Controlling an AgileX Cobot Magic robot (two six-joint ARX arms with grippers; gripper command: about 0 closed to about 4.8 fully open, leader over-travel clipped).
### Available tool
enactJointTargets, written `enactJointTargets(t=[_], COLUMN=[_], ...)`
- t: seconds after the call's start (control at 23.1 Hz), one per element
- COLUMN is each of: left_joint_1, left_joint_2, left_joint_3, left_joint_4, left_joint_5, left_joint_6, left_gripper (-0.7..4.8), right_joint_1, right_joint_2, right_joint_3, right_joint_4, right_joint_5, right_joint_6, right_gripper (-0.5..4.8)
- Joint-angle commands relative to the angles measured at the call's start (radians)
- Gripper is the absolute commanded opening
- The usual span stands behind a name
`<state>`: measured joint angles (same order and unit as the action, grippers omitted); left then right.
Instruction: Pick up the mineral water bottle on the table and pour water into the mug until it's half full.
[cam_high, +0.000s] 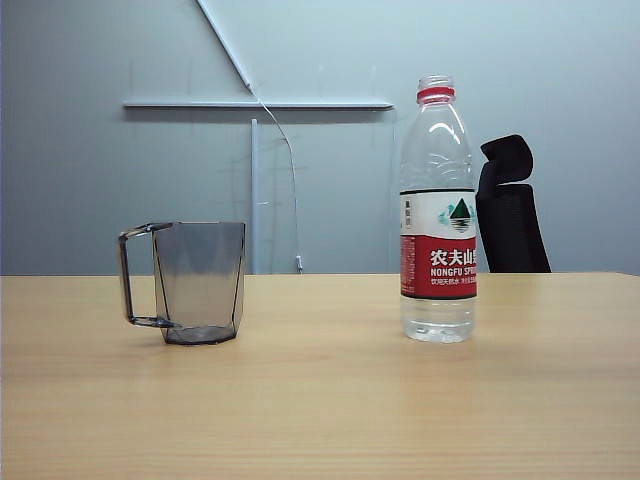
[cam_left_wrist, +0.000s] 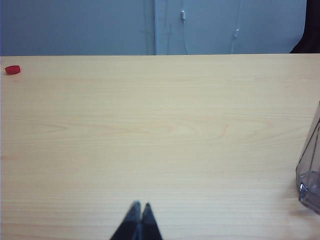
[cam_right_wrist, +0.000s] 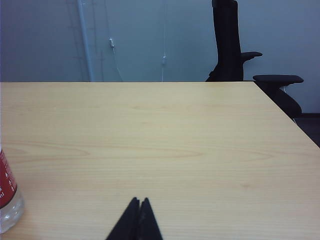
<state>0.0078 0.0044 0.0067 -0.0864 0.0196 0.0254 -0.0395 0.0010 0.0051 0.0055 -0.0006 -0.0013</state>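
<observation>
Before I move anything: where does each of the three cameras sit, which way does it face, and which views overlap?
Exterior view: low at the table's near edge, facing the wall; shows mug left, mineral water bottle right; no arms in view.
Left wrist view: above the table, looking across it; shut left gripper, red cap, mug's edge.
Right wrist view: same pose; shut right gripper, bottle's base, chair.
Shared: the mug links exterior and left wrist; the bottle and chair link exterior and right wrist.
</observation>
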Motion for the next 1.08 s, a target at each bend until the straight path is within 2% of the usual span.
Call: enactJointTargets(t=[0.04, 0.43, 0.52, 0.73, 0.86, 0.95, 1.08], left_joint_1=[-0.001, -0.015, -0.067, -0.305, -0.452, -0.492, -0.496], left_joint_2=[0.002, 0.008, 0.034, 0.102, 0.120, 0.127, 0.127], left_joint_3=[0.002, 0.002, 0.002, 0.002, 0.002, 0.002, 0.002], left_joint_4=[0.013, 0.014, 0.013, 0.013, 0.013, 0.013, 0.013], left_joint_5=[0.003, 0.003, 0.002, 0.003, 0.003, 0.004, 0.003], left_joint_6=[-0.003, -0.003, -0.003, -0.003, -0.003, -0.003, -0.003], left_gripper=[-0.02, -0.02, -0.02, -0.02, -0.02, -0.02, -0.02], right_joint_1=[0.000, 0.001, 0.001, 0.001, 0.003, 0.031, 0.125], right_joint_2=[-0.002, -0.002, -0.002, -0.002, -0.002, -0.001, 0.006], right_joint_3=[-0.005, -0.005, -0.005, -0.003, 0.002, 0.033, 0.096], right_joint_4=[0.014, 0.014, 0.019, 0.028, 0.028, -0.018, -0.098], right_joint_5=[0.001, -0.003, -0.036, -0.186, -0.325, -0.376, -0.329], right_joint_6=[-0.003, 0.011, 0.080, 0.198, 0.342, 0.375, 0.359], right_gripper=[-0.01, -0.01, -0.01, 0.00, 0.02, 0.05, 0.05])
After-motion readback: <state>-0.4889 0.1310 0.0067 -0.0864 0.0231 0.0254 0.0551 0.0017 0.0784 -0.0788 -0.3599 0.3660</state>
